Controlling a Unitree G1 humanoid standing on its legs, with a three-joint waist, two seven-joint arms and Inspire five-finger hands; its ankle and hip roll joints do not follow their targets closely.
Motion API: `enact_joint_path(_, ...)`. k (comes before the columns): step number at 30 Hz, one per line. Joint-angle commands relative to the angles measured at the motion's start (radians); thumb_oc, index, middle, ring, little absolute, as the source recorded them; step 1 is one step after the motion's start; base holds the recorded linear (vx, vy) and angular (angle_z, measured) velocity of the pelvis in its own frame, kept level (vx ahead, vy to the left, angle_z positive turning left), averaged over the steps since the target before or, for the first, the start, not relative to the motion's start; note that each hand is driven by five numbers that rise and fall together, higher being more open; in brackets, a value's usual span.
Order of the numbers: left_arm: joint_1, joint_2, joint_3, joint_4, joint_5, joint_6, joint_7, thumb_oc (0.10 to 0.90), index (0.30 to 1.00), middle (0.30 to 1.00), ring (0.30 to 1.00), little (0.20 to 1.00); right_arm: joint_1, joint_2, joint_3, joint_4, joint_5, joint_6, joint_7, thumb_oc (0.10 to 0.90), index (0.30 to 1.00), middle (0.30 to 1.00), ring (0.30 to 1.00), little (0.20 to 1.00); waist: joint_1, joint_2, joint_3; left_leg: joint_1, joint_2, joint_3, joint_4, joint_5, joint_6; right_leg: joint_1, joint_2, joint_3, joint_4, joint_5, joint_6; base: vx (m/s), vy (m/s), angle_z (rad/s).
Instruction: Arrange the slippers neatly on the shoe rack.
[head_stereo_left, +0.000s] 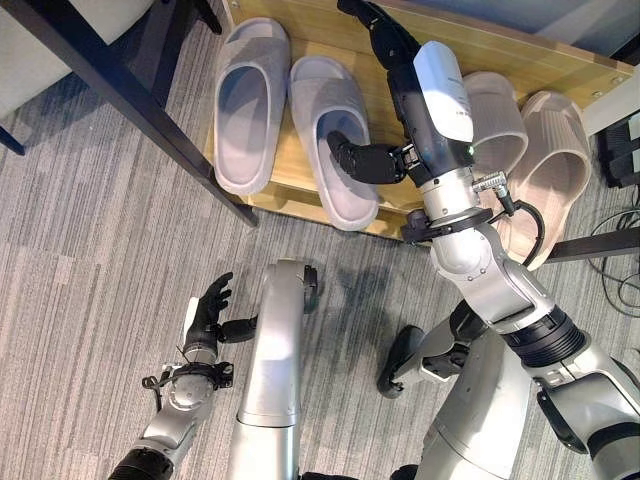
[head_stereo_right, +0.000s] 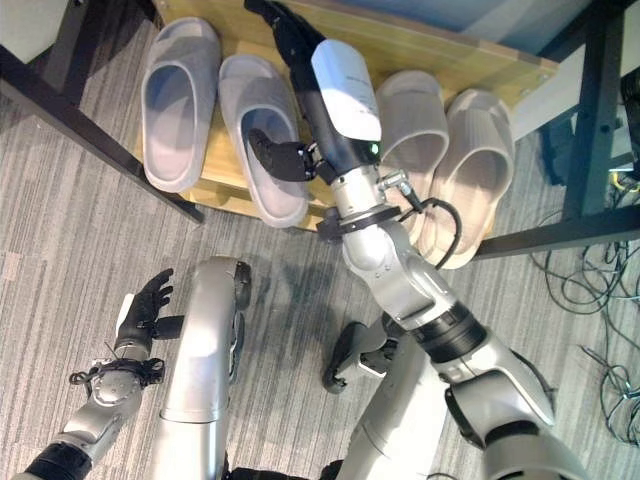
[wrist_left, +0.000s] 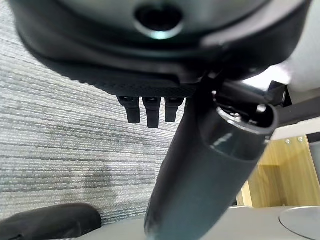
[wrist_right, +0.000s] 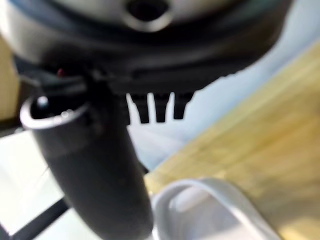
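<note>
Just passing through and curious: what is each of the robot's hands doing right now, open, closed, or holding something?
Left hand: open, holding nothing, low over the carpet.
Right hand: open, fingers stretched over the shoe rack, thumb over a grey slipper.

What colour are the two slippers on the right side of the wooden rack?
Beige, or light tan: the pair of ribbed slippers, clearest in the right eye view.

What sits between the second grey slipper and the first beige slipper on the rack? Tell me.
The right hand and its forearm lie there in the left eye view, thumb on the grey slipper, covering part of the beige slipper.
</note>
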Motion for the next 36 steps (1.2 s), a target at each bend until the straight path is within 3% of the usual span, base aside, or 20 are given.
enact_joint_path(1, 0.039, -0.006, -0.01, -0.057, 0.04, -0.043, 0.015, 0.8, 0.9, 0.9, 0.9, 0.9, 0.014, 0.056, -0.097, -0.166, 0.071, -0.12, -0.069, 0.8, 0.9, 0.9, 0.9, 0.9, 0.035, -0.017, -0.035, -0.012, -0.031, -0.011, -0.015, -0.07, -0.018, 0.048, -0.075, 0.037, 0.115, -0.035, 0.048, 0.0, 0.0, 0.0)
enact_joint_path(7, 0.031, -0.013, -0.013, -0.047, 0.04, -0.041, 0.046, 0.8, 0.9, 0.9, 0.9, 0.9, 0.123, 0.159, -0.082, -0.177, 0.195, -0.16, -0.086, 0.8, 0.9, 0.9, 0.9, 0.9, 0.028, -0.022, -0.035, -0.012, -0.027, -0.006, -0.021, -0.068, -0.025, 0.047, -0.077, 0.035, 0.117, -0.036, 0.04, 0.0, 0.0, 0.0)
enact_joint_path(16, 0.041, -0.011, -0.022, -0.06, 0.048, -0.037, 0.068, 0.8, 0.9, 0.9, 0.9, 0.9, 0.177, 0.197, -0.054, -0.192, 0.215, -0.148, -0.09, 0.8, 0.9, 0.9, 0.9, 0.9, 0.022, -0.029, -0.035, -0.012, -0.018, 0.002, -0.019, -0.066, -0.028, 0.037, -0.078, 0.038, 0.115, -0.034, 0.039, 0.0, 0.0, -0.01)
enact_joint_path(27, 0.049, -0.006, -0.04, -0.061, 0.064, -0.036, 0.09, 0.8, 0.9, 0.9, 0.9, 0.9, 0.209, 0.282, -0.005, -0.168, 0.221, -0.143, -0.115, 0.8, 0.9, 0.9, 0.9, 0.9, 0.025, -0.015, -0.035, -0.012, -0.02, 0.014, -0.037, -0.057, -0.028, 0.036, -0.079, 0.047, 0.114, -0.038, 0.035, 0.0, 0.0, 0.0)
enact_joint_path(36, 0.031, -0.002, -0.067, -0.054, 0.073, -0.038, 0.098, 0.8, 0.9, 0.9, 0.9, 0.9, 0.14, 0.34, 0.04, -0.071, 0.26, -0.145, -0.122, 0.8, 0.9, 0.9, 0.9, 0.9, 0.038, 0.002, -0.035, -0.012, -0.028, 0.01, -0.041, -0.054, -0.033, 0.046, -0.083, 0.045, 0.109, -0.036, 0.034, 0.0, 0.0, 0.0)
